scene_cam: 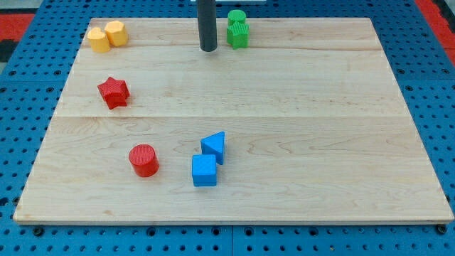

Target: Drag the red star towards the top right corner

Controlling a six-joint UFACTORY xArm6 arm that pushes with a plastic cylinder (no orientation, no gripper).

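Red star [113, 92] sits at the board's [320, 107] left, untouched. My tip [207, 49] rests near the top edge, just left of the green blocks [237, 30], grasping nothing.

Bright, even light; sharp; faint shadows

pale wooden board [298, 142], blue pegboard surface [434, 92] around it, red corners at top
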